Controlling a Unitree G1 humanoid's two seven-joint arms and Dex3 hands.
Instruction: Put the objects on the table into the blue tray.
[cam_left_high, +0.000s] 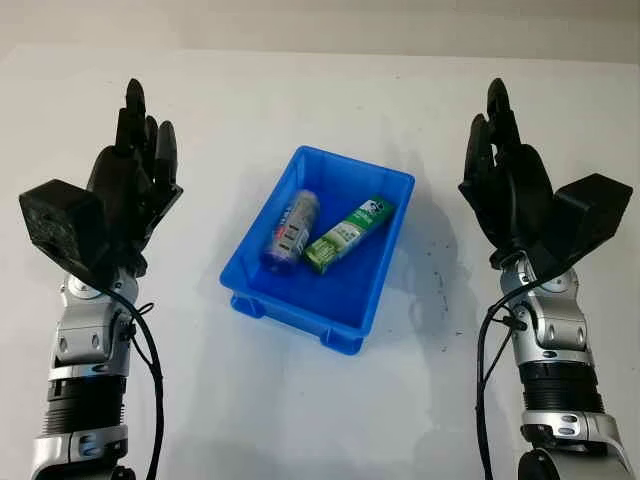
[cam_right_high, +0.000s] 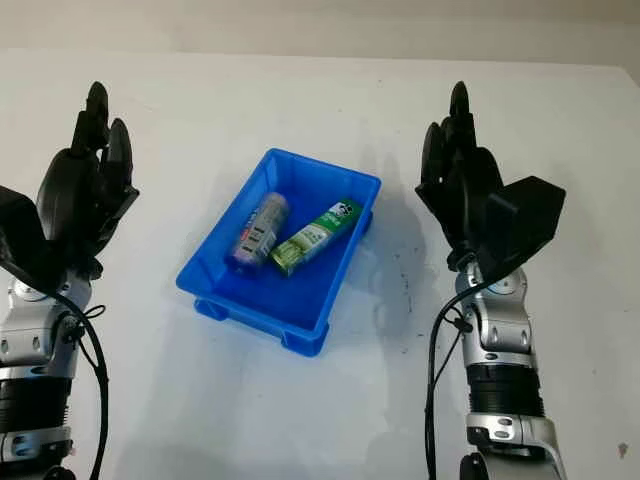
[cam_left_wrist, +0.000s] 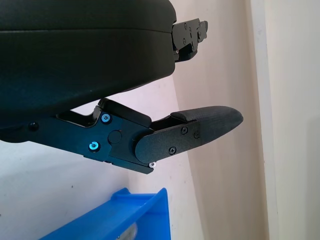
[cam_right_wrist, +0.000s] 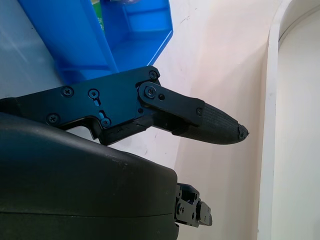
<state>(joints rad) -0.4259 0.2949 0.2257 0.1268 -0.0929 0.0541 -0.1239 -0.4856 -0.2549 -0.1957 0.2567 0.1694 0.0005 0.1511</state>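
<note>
The white table (cam_left_high: 320, 420) spreads wide under me. My left hand (cam_left_high: 135, 185) is raised at the left, fingers pointing away from me, holding nothing. My right hand (cam_left_high: 505, 180) mirrors it at the right, also open. Between them sits the blue tray (cam_left_high: 355, 310), and inside it lie a silver can (cam_left_high: 291, 230) and a green box (cam_left_high: 348, 234) side by side.

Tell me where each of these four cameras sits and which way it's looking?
Left eye view: on the head, looking down at the table and blue tray; both arms and the open left hand show.
Right eye view: beside it, same scene; open right hand.
Left wrist view: beside that hand's black shell.
Right wrist view: likewise on the right.
Shared: all four show the tray; both eyes show the bottle and green box inside.
</note>
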